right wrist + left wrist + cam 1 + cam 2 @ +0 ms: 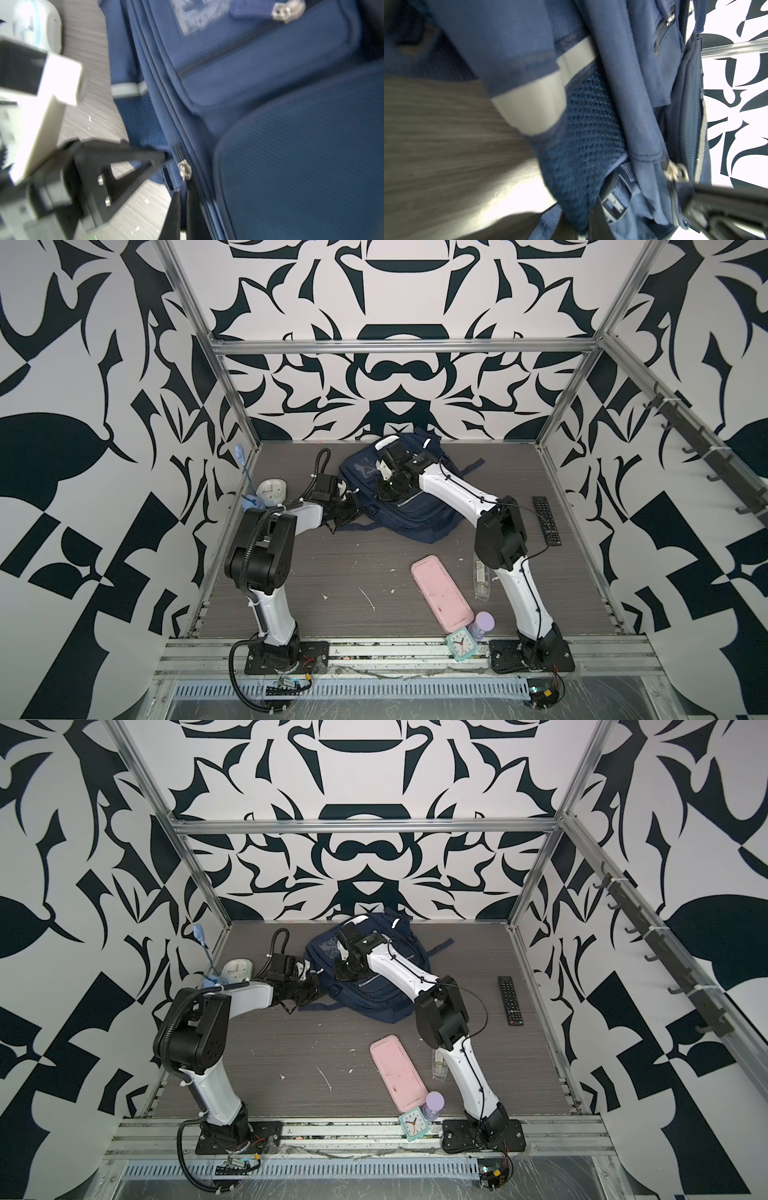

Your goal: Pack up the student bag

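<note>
Student bag (415, 522), left claw (352, 506) at its mesh side pocket, right claw (383, 489) closed atop it

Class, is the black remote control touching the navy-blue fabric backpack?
Apart: both top views show bare grey table between black remote control and navy-blue fabric backpack.

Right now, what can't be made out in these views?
- Inside of the student bag: its fabric hides it in every view.
- What the left gripper pinches: left wrist view, frame edge and its own finger cover it.
- What the right gripper pinches: right wrist view, blurred, fingers cover it.
- Label on the clear packet: top views, too small, right arm overlaps it.
</note>
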